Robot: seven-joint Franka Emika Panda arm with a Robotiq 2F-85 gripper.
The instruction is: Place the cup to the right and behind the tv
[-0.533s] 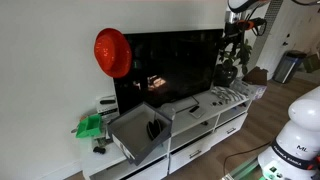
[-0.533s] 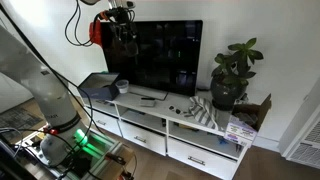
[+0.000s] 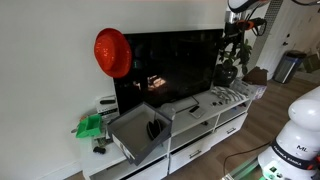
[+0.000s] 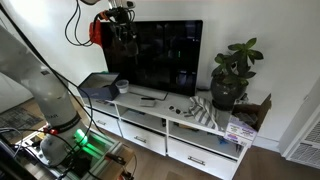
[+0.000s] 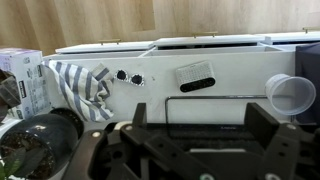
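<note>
The clear plastic cup (image 5: 293, 95) looks light and thin-walled; grip its wall gently. The pincer (image 5: 197, 135) stands wide, empty.

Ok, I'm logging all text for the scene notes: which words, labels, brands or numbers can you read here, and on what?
Nothing reads in full.
White rounded body at the lower corner of an exterior view: dark lettering, perhaps starting "M", too small to read.
Box at the wrist view's edge: printed label, too blurred to read.
tv: no text visible.
</note>
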